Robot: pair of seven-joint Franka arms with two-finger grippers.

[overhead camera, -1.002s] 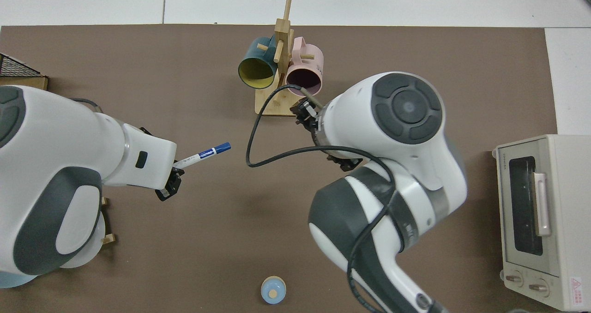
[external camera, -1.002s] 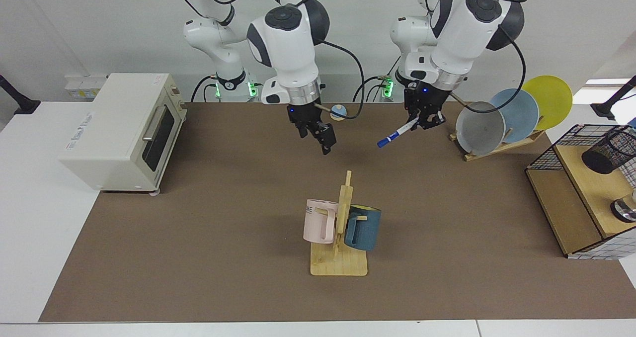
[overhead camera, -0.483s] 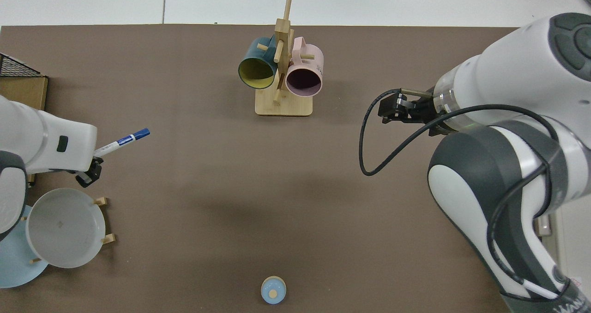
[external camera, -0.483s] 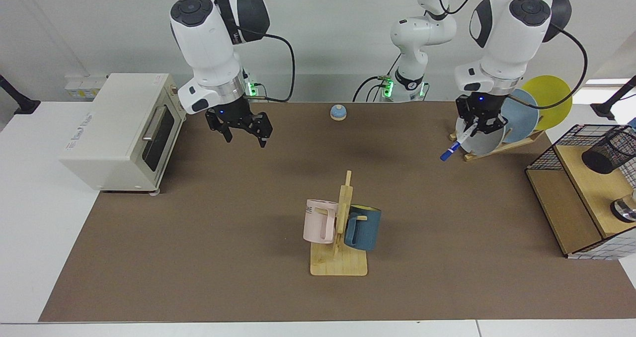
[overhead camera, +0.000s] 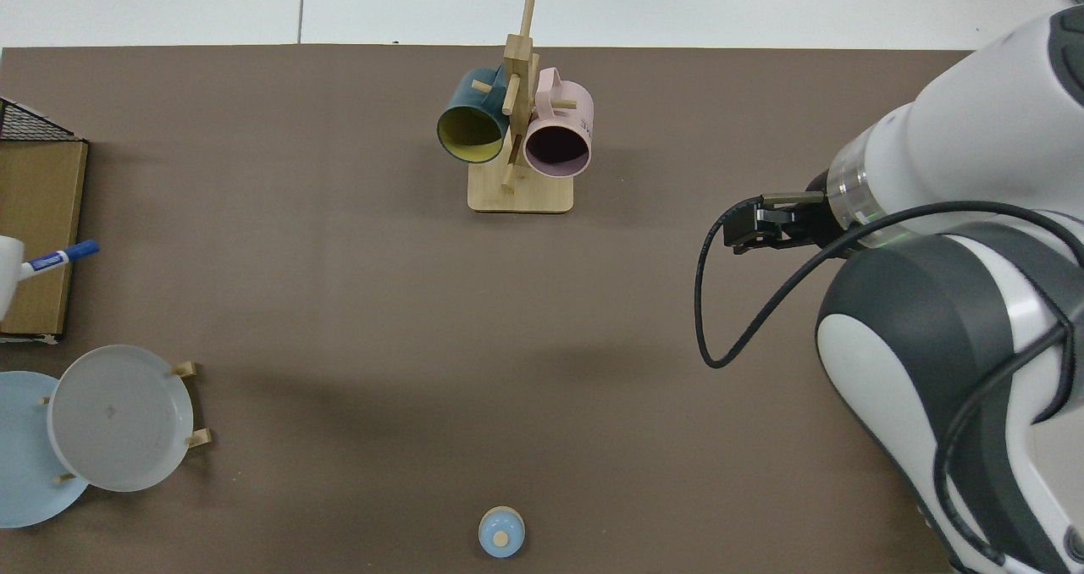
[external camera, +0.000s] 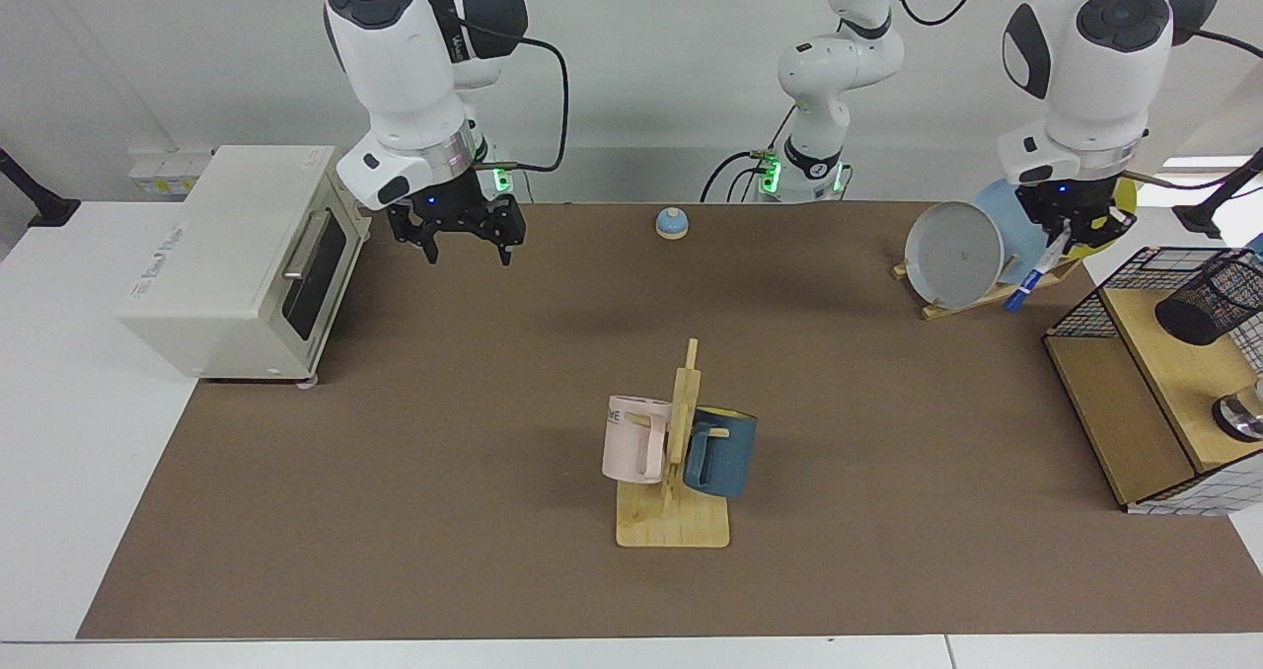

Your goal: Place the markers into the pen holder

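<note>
Carried past the plates point(external camera: 955, 253), left tool's point(external camera: 1071, 238) marker point(external camera: 1031, 276) nears pen holder point(external camera: 1206, 302).

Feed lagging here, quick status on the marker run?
Left gripper shut on marker, above plate rack. Right gripper open, empty, beside toaster oven. Pen holder unobstructed.

**Marker held above the plate rack**

The left pincer point(external camera: 1071, 235) grips the marker point(external camera: 1032, 278), blue cap down, before the plates point(external camera: 955, 254). The pen holder point(external camera: 1209, 297) lies tilted nearby. The right pincer point(external camera: 456, 238) hangs spread beside the toaster oven point(external camera: 237, 255).
</note>
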